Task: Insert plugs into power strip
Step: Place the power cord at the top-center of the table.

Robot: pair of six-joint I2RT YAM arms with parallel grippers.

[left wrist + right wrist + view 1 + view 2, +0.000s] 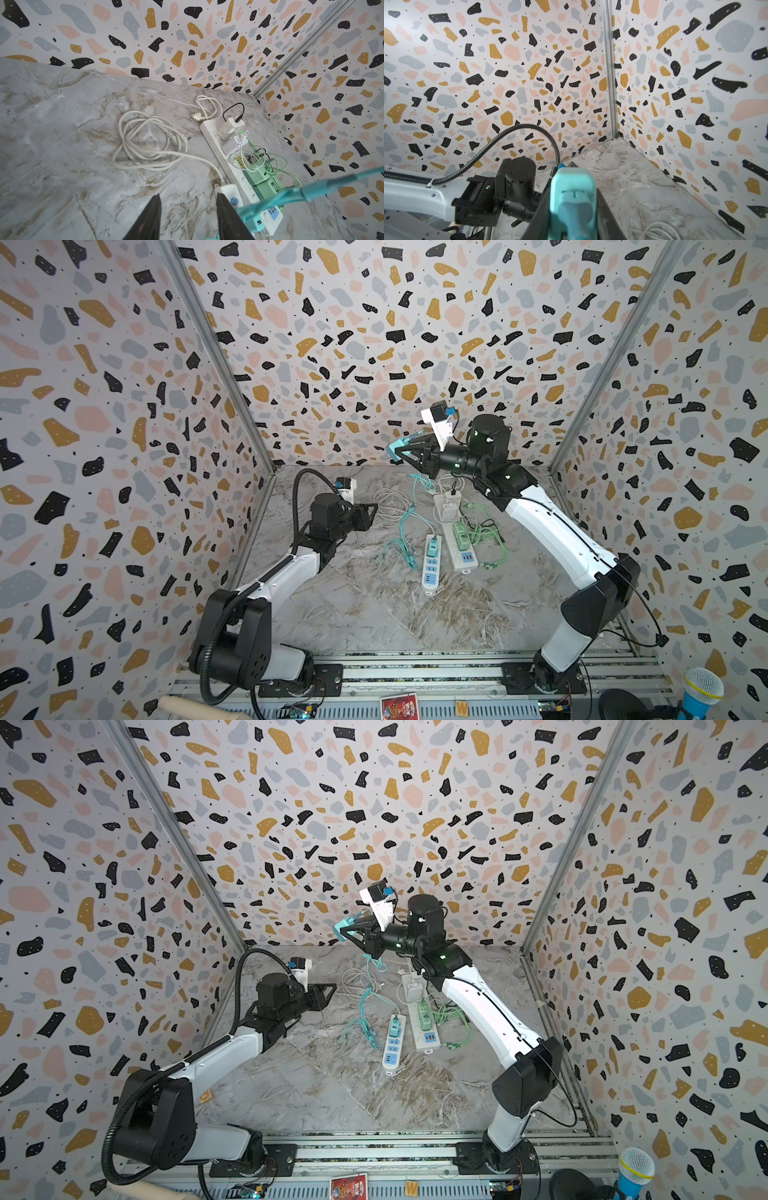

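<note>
My right gripper (398,452) is raised high near the back wall and shut on a teal plug (392,446), seen close up in the right wrist view (572,180). Its teal cable (417,485) hangs down to the table. Below lie two power strips. The short white one with blue sockets (431,572) carries another teal plug (432,548). The long white one (465,562) carries mint green plugs (460,537) and white plugs (449,508). My left gripper (373,510) hovers left of the strips, open and empty (188,195).
A coiled white power cord (145,141) lies on the marble table between my left gripper and the strips. Green cables (494,547) tangle right of the long strip. Patterned walls close in at the back and on both sides.
</note>
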